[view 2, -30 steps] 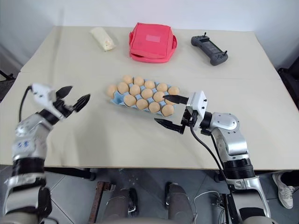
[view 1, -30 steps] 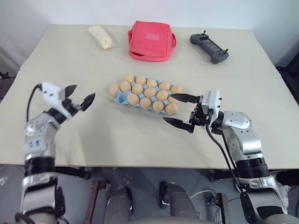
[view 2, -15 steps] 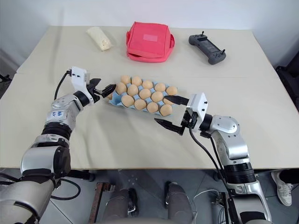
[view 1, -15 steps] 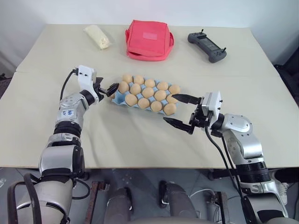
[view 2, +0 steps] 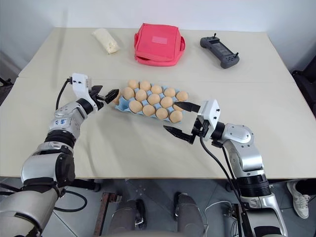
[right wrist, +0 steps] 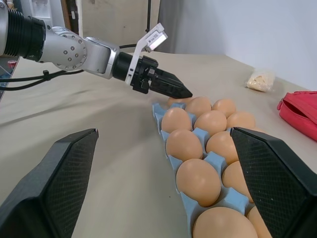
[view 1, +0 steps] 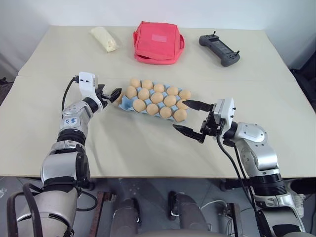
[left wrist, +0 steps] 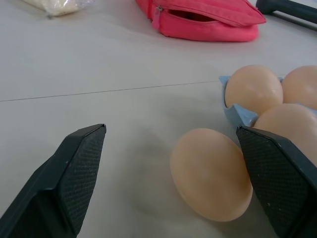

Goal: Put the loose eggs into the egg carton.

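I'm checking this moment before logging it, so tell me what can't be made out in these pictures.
- Loose egg: in the head views the left gripper fingers cover it.
- Egg carton: whether any cup is free; the eggs hide the cups.
- Black controller: buttons too small.
- Red pouch: top cut off in the left wrist view.

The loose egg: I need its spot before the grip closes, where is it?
The loose egg lies on the table just off the carton's left end, between the open left gripper's fingers.
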### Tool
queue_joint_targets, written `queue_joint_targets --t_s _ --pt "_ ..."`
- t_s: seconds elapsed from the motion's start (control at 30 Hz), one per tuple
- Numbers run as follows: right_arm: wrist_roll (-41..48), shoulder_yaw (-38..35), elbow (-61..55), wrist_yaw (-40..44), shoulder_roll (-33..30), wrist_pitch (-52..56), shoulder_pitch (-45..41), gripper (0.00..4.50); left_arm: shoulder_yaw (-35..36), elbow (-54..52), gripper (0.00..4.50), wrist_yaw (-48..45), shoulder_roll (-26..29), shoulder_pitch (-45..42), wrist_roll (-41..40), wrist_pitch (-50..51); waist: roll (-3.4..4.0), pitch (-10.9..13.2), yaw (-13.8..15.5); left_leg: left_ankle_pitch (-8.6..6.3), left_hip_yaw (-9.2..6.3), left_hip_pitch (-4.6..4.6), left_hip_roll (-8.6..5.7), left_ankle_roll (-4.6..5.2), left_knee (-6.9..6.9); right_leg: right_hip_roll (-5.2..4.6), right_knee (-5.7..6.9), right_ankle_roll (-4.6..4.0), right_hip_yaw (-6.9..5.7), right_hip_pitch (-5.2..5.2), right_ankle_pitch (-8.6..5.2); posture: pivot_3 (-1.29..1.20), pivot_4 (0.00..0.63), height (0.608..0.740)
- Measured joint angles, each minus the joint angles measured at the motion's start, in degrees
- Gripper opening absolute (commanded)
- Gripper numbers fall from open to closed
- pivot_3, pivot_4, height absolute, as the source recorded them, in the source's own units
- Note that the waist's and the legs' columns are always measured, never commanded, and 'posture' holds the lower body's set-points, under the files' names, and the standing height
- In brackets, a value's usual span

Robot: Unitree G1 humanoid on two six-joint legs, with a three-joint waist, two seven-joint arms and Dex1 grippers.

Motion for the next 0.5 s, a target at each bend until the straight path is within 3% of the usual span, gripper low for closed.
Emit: queue_joint_targets --t_s 0.2,0.3,0.5 --pt "0.00 0.01 0.00 0.01 0.01 -0.06 -0.01 4.50 -0.24 1.96 4.48 0.94 -1.07 -0.53 0.58 0.00 0.00 0.00 -0.08 0.03 -0.01 0.01 0.00 0.02 0.03 0.00 0.04 0.00 0.00 0.00 0.00 0.00 0.150 0.740" --pt "-0.01 0.01 0.01 0.01 0.03 -0.24 -0.02 4.50 -0.47 3.53 3.90 1.51 -1.29 -1.08 1.14 0.15 0.00 0.00 0.00 0.03 -0.01 0.01 0.00 0.02 0.02 0.00 0.03 0.00 0.00 0.00 0.00 0.00 0.150 0.740" --pt "-0.08 0.01 0.06 -0.22 0.06 -1.28 -0.14 4.50 -0.47 3.88 1.92 0.87 -1.45 -1.11 1.31 0.07 0.00 0.00 -0.02 0.02 -0.01 0.00 0.00 0.00 -0.01 0.01 0.01 0.00 -0.01 0.00 0.00 0.00 0.150 0.740"
